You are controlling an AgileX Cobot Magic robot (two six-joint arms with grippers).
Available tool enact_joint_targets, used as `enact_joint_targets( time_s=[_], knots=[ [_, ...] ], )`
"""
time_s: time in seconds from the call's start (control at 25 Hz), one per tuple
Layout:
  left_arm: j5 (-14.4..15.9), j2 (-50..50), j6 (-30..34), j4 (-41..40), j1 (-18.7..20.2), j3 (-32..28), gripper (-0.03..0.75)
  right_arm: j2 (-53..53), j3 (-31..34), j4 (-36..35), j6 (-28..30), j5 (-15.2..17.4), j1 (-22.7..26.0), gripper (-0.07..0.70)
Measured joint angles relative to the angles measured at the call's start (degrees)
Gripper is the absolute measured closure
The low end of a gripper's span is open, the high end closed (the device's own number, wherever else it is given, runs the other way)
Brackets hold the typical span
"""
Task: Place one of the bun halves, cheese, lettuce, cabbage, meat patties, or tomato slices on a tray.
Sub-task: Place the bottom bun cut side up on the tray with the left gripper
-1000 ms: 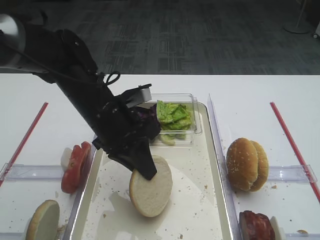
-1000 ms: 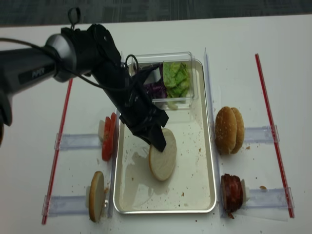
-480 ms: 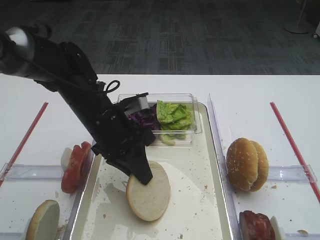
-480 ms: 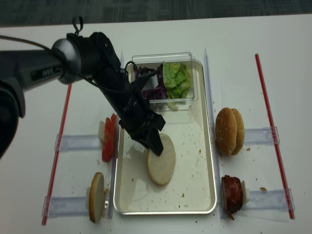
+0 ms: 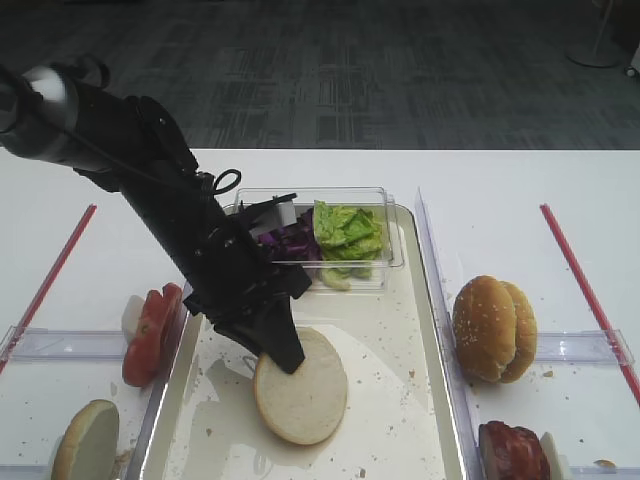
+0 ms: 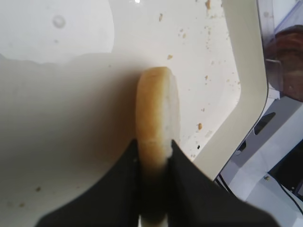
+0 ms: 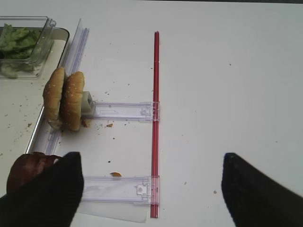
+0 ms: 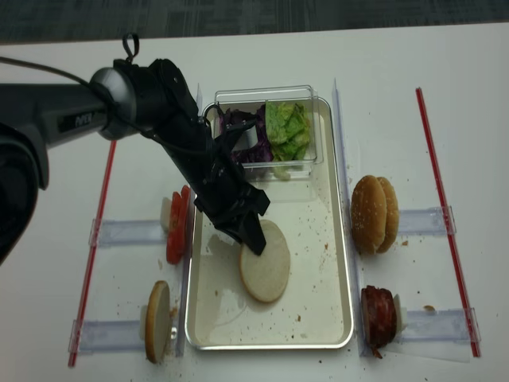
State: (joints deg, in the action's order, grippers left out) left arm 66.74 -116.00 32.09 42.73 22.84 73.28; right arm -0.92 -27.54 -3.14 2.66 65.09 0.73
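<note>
White table (image 5: 500, 190) | silver tray (image 5: 432, 330) | left gripper (image 5: 283, 352) clamped on bun half (image 5: 305, 390), lying near tray centre | release only once fully flat, withdraw clear of lettuce box (image 5: 345, 235).

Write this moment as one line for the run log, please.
left gripper: shut on bun half | bun half: low over tray floor, still steeply tilted | right gripper: open, holds nothing, off to the side

Lying bare across the near and right floor of the large silver metal tray (image 8: 332, 318), with the small clear plastic box (image 8: 266, 97) of green and purple leaves crowding its far end.
</note>
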Motion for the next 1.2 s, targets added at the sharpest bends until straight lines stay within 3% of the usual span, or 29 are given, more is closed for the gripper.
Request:
enact_joint_targets(
  time_s=[0.32, 0.56, 0.88, 1.2],
  knots=[
    [-0.8, 0.0, 0.0, 0.0, 0.0, 0.0, 0.635, 0.0, 0.0, 0.0, 0.0, 0.0, 0.0, 0.017],
    [-2.7, 0.0, 0.0, 0.0, 0.0, 0.0, 0.563, 0.0, 0.0, 0.0, 0.0, 0.0, 0.0, 0.017],
    [-5.1, -0.1, 0.1, -1.6, 0.0, 0.0, 0.53, 0.0, 0.0, 0.0, -0.1, 0.0, 0.0, 0.017],
    [-6.7, -0.3, 0.1, -3.3, 0.0, 0.0, 0.407, 0.0, 0.0, 0.0, -0.1, 0.0, 0.0, 0.017]
  ],
)
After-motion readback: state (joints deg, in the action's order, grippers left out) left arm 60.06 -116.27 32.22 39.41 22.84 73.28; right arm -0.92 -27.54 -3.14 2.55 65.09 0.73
